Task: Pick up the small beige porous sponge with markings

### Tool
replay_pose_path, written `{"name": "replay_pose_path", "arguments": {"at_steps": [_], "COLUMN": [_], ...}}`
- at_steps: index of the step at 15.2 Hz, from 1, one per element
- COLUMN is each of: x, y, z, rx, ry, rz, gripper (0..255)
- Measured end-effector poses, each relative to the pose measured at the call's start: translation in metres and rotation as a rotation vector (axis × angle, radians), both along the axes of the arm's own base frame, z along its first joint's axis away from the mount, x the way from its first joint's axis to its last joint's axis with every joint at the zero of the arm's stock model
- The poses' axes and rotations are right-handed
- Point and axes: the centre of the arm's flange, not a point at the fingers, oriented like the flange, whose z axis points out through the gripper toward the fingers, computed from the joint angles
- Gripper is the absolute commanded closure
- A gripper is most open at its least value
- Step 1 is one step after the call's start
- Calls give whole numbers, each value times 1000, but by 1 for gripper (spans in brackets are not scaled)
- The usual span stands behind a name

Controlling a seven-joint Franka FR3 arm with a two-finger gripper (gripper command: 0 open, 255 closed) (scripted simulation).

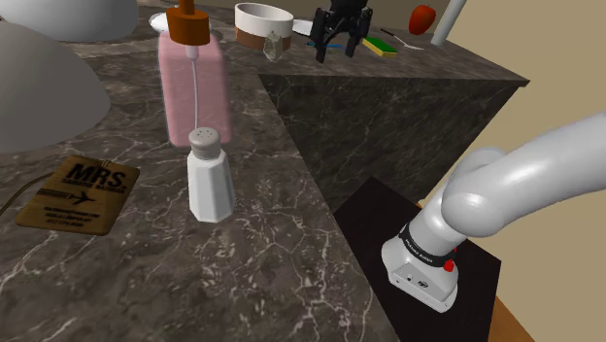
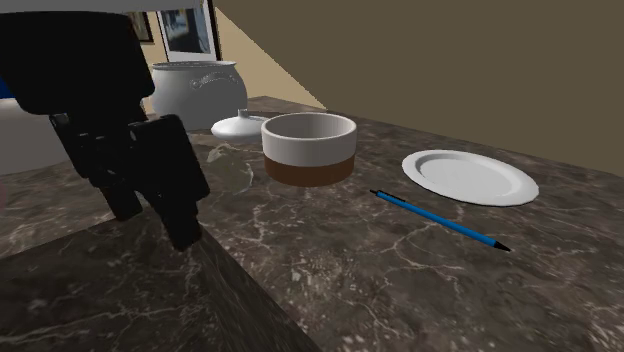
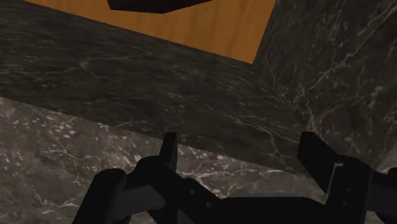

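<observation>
A flat tan piece printed "MRS." (image 1: pixel 78 192) lies on the dark marble counter (image 1: pixel 272 262) at the shoulder view's left; the small beige sponge with markings is beside the white-and-brown bowl. A yellow-and-green sponge (image 1: pixel 381 45) lies at the far end of the counter. My black gripper (image 1: pixel 335 51) hangs just beside that sponge, far from the tan piece. Its fingers stand open with nothing between them, over the counter's edge (image 3: pixel 191 95). In the second exterior view the gripper (image 2: pixel 155 220) sits low over the marble at the counter's corner.
A pink soap dispenser (image 1: pixel 194 83) and a white shaker (image 1: pixel 208 175) stand between the tan piece and the gripper. A white bowl with a brown band (image 2: pixel 308 148), a white plate (image 2: pixel 470 177), a blue pen (image 2: pixel 440 220) and a white pot (image 2: pixel 195 88) crowd the far end.
</observation>
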Motion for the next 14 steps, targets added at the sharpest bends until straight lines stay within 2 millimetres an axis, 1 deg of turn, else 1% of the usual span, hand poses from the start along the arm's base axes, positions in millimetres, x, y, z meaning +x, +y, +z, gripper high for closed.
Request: {"name": "replay_pose_path", "arguments": {"at_steps": [2,3,7,8,12,14], "x": [23,37,93,104,164,172], "y": [10,17,36,40,56,57], "z": [4,7,17,20,22,16], "rx": [-18,-27,-61,-70,-103,-110], "ry": [10,14,33,38,56,60], "rz": [-29,-43,-102,-116,-173,-185], "gripper": [0,0,0,0,0,0]}}
